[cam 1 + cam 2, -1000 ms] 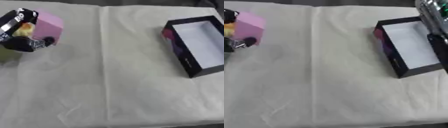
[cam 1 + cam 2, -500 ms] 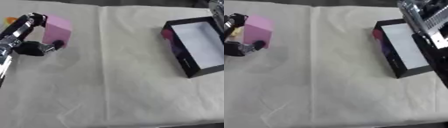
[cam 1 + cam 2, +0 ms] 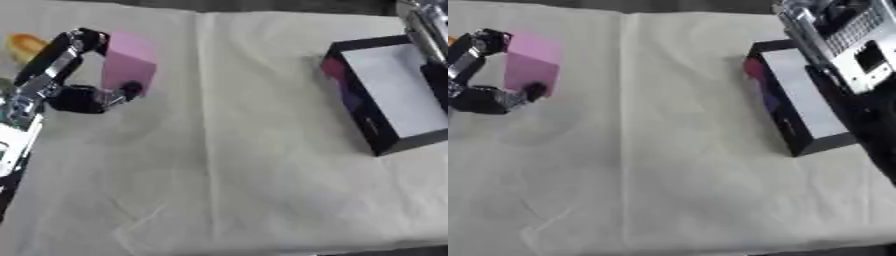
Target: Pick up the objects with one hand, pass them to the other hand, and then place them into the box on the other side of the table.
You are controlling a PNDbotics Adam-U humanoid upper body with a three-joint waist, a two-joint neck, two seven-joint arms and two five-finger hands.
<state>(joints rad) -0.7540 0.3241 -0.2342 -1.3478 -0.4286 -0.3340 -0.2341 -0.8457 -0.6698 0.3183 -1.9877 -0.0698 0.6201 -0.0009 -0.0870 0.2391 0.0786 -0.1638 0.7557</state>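
Evidently the left hand (image 3: 61, 75) had its fingers (image 3: 83, 40) and thumb curled around the pink block (image 3: 129, 62), which was held between them above the tabletop (image 3: 227, 165), looking light, stiff and smooth-sided, best held across opposite flat faces.

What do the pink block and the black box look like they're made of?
Pink block: matte, flat faces, crisp edges, no shine, so probably foam or painted wood; the look leaves it open. Black box: thin straight walls, white lining, coloured print on its side, likely cardboard. The left hand pinches the block between fingers and thumb.
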